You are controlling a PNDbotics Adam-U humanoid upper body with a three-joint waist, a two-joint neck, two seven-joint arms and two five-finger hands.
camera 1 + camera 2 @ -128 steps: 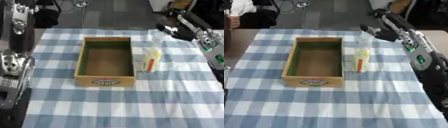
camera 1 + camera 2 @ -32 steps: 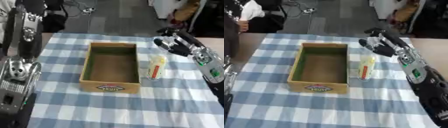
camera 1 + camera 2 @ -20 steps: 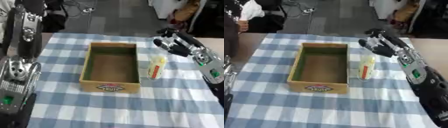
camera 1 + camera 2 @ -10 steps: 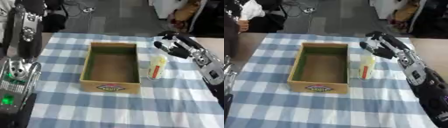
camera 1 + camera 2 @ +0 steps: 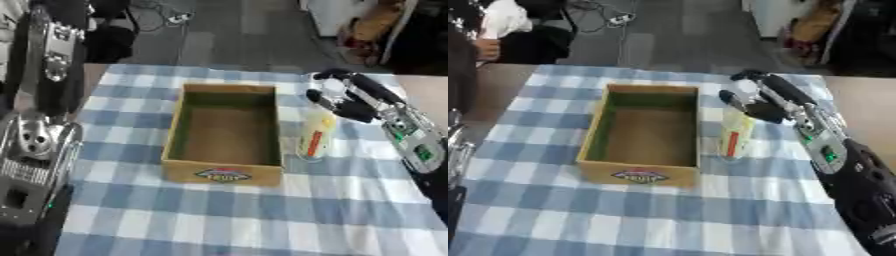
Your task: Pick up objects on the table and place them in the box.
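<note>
An open cardboard box (image 5: 223, 171) with a green inner wall and a bare floor stands mid-table on the blue-and-white checked cloth. Just to its right stands a pale yellow bottle (image 5: 314, 136) with a red stripe. My right hand (image 5: 348, 98) hovers at the bottle's top, with the fingers lightly bent and spread and the thumb towards the box. It holds nothing. My left arm (image 5: 45, 75) rises along the left edge, and its fingers point up.
The checked cloth (image 5: 219, 220) stretches bare in front of the box. Beyond the table's far edge lie a dark floor, cables and bags. A person (image 5: 496, 30) sits at the far left, away from the objects.
My right hand has come down and slightly towards me, closing in on the bottle's top. Box and bottle have not moved.
</note>
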